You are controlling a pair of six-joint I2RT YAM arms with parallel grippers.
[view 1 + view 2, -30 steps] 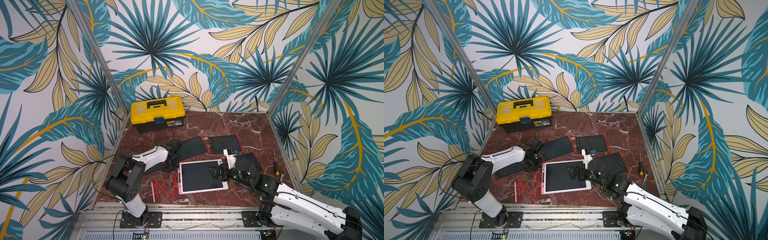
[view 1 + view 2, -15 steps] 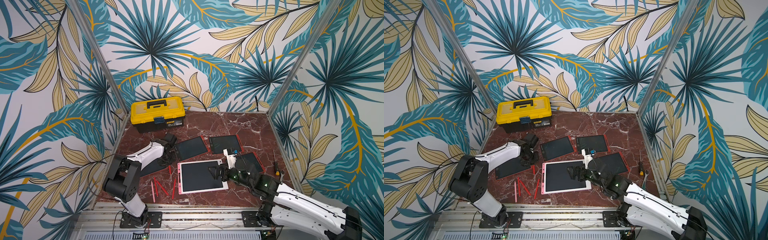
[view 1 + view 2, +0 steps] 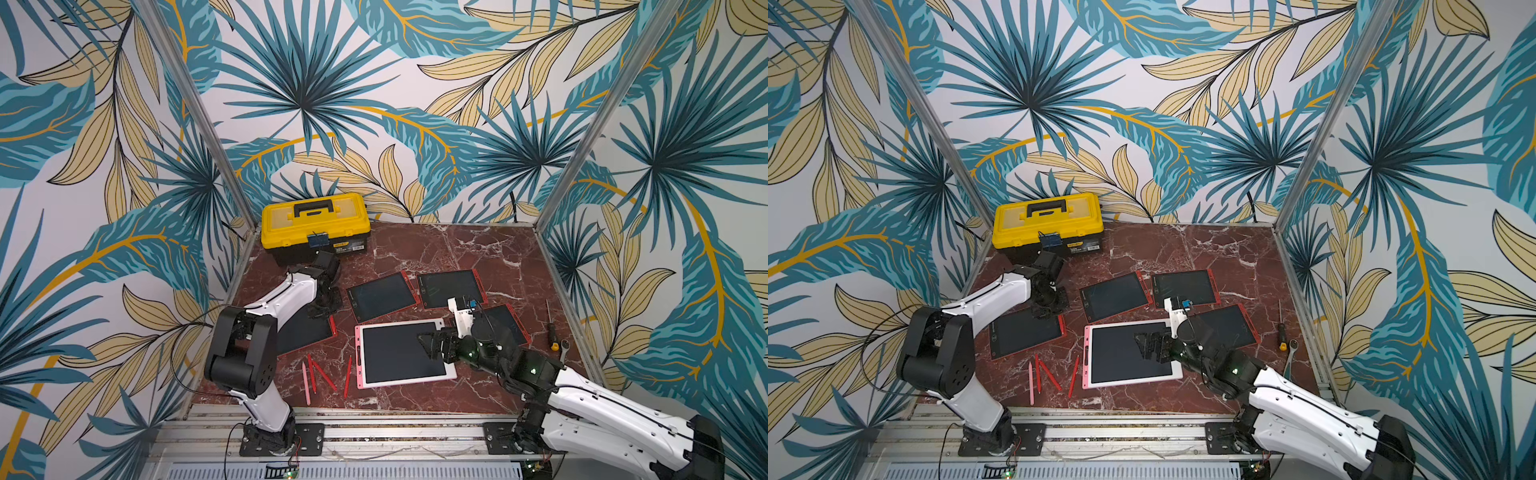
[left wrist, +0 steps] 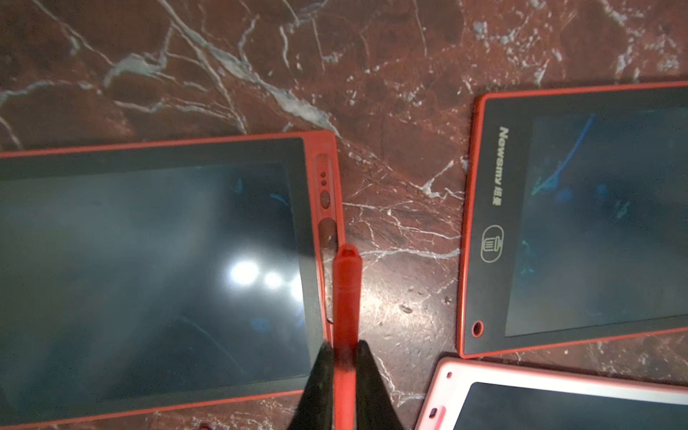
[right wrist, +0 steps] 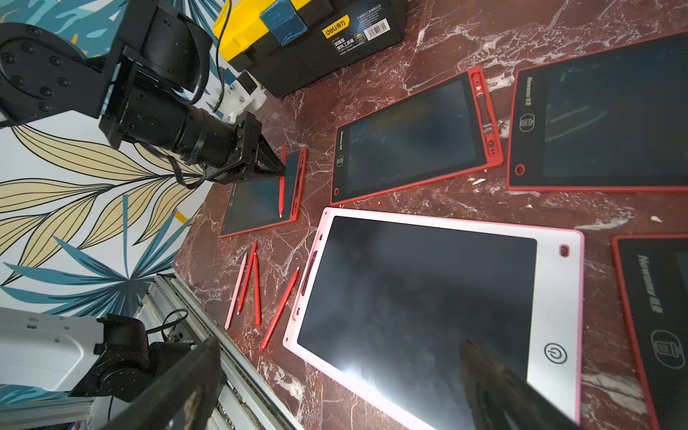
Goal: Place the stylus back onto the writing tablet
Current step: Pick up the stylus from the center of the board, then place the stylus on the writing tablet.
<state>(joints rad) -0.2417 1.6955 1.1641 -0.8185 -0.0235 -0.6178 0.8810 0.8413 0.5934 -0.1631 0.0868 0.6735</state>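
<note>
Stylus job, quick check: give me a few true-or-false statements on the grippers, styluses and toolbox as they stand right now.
1. The left gripper is shut on a red stylus. True.
2. The right gripper grips the pink-framed tablet. False: its jaws stand open above it, holding nothing.
3. Four loose styluses lie on the table. True: three red, one pink.
4. The yellow toolbox stands open. False: its lid is shut.
5. The held stylus sits in the slot of the red tablet. False: it is in the jaws, beside that tablet's slotted edge.
</note>
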